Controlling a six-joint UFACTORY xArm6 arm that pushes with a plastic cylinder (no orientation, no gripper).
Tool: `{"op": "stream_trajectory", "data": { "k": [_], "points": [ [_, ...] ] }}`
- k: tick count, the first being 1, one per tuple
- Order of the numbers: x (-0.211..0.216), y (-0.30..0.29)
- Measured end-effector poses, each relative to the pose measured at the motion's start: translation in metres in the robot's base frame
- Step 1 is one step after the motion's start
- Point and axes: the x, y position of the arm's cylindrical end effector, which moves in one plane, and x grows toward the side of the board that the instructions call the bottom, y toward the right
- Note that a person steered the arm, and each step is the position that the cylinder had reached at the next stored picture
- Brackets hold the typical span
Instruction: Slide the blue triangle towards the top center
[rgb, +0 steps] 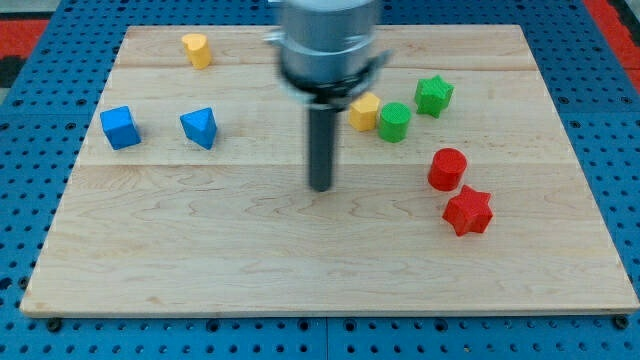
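- Wooden board sitting on a blue pegboard table.
- my tip is down around the board's middle, touching nothing, and it's just a plain rod, so no pincer to open or close.
- blue triangle is well off to the view's left of it, blue cube just beyond.
- yellow block near the top, another yellow block beside the green cylinder and green star.
- red cylinder and red star on the right.

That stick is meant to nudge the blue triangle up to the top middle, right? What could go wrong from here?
1. My tip sits well to the view's right of the blue triangle; pushing from this side would likely send it left into the blue cube, not upward.
2. Its slanted faces could make it spin or slip aside.
3. Drifting left on the way up, it might hit the yellow block.
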Motion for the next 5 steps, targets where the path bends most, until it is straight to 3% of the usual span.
{"op": "stream_trajectory", "data": {
  "k": [1, 2, 3, 4, 5],
  "points": [
    [-0.024, -0.114],
    [-0.053, -0.127],
    [-0.083, -0.084],
    [-0.106, -0.077],
    [-0.113, -0.086]
  ]
}}
